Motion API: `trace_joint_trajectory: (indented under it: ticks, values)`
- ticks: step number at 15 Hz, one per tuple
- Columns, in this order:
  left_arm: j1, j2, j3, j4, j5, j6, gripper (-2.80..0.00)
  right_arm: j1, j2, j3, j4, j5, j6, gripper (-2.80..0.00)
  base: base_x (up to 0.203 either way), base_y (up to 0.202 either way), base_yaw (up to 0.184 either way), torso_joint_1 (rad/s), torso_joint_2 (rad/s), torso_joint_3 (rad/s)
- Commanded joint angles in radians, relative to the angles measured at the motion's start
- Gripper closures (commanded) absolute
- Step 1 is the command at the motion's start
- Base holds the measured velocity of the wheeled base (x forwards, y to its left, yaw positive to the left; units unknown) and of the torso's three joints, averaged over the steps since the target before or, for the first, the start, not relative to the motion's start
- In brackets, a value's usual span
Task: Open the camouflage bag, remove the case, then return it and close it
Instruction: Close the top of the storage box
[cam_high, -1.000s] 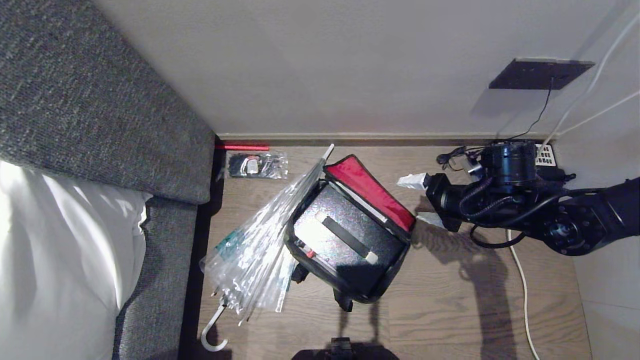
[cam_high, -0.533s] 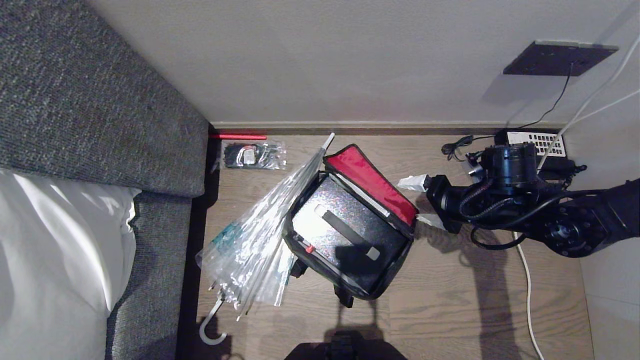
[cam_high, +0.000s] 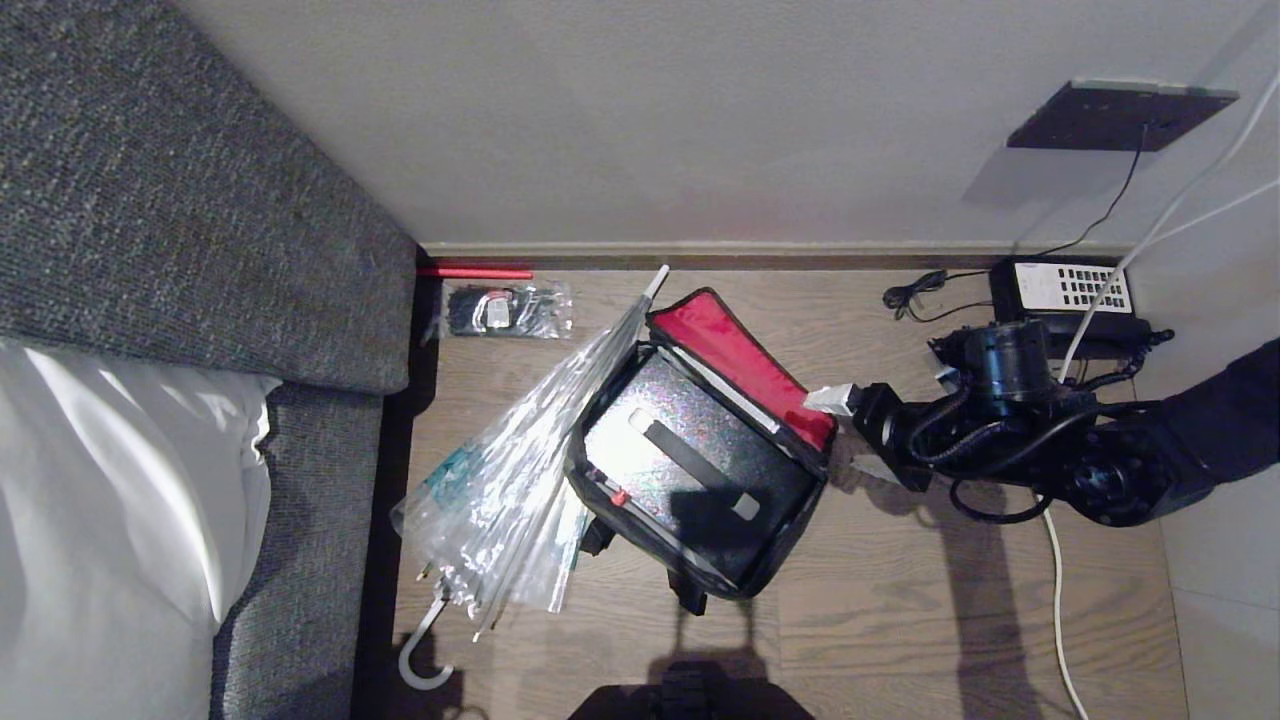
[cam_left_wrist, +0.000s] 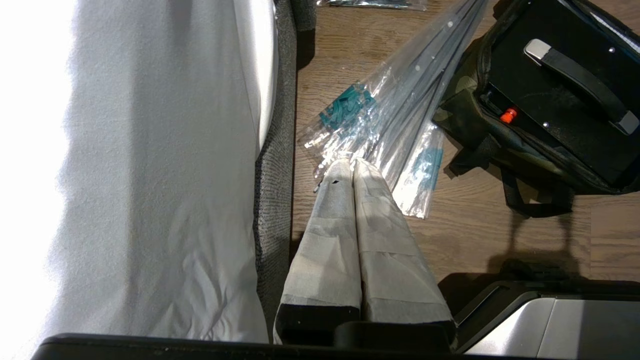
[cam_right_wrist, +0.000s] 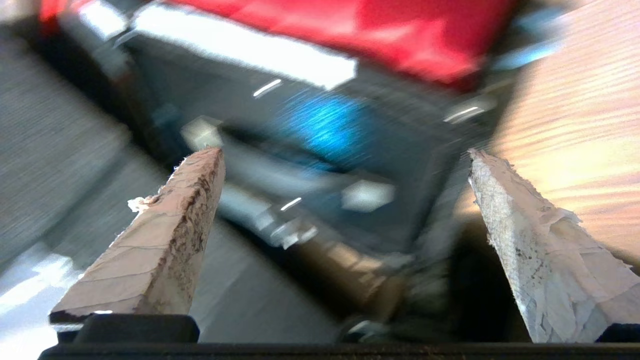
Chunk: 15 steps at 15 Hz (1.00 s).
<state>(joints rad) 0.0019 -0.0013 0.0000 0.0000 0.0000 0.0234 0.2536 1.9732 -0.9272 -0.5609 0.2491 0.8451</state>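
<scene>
The right wrist view is smeared, so the case's details there are hard to read, but both the right claw's fingers are plainly visible beside the camouflage bag. That claw stands wide apart at the bag's red flap. The bag lies open on the floor, its long axis diagonal, beside the umbrella. The left claw is pressed together.

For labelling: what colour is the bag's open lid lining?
Red lid lining; clearest in the head view.
</scene>
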Motion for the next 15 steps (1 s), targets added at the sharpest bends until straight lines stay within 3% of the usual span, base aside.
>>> trace_joint_trajectory:
  ticks: [1,5,9,11,15]
  values:
    - [0.001,0.000,0.000,0.000,0.000,0.000,0.00,-0.026,0.079,-0.004,-0.006,-0.016,-0.014,-2.80,0.000,0.000,0.000,0.000,0.00,0.000]
    - [0.001,0.000,0.000,0.000,0.000,0.000,0.00,-0.016,0.177,-0.022,0.002,-0.189,-0.049,-2.80,0.000,0.000,0.000,0.000,0.00,0.000]
    - [0.001,0.000,0.000,0.000,0.000,0.000,0.00,0.009,0.289,-0.273,0.217,-0.403,-0.030,-2.80,0.000,0.000,0.000,0.000,0.00,0.000]
    - [0.001,0.000,0.000,0.000,0.000,0.000,0.00,0.039,0.332,-0.382,0.345,-0.465,0.011,-2.80,0.000,0.000,0.000,0.000,0.00,0.000]
    - [0.001,0.000,0.000,0.000,0.000,0.000,0.00,0.058,0.377,-0.465,0.378,-0.481,0.081,-2.80,0.000,0.000,0.000,0.000,0.00,0.000]
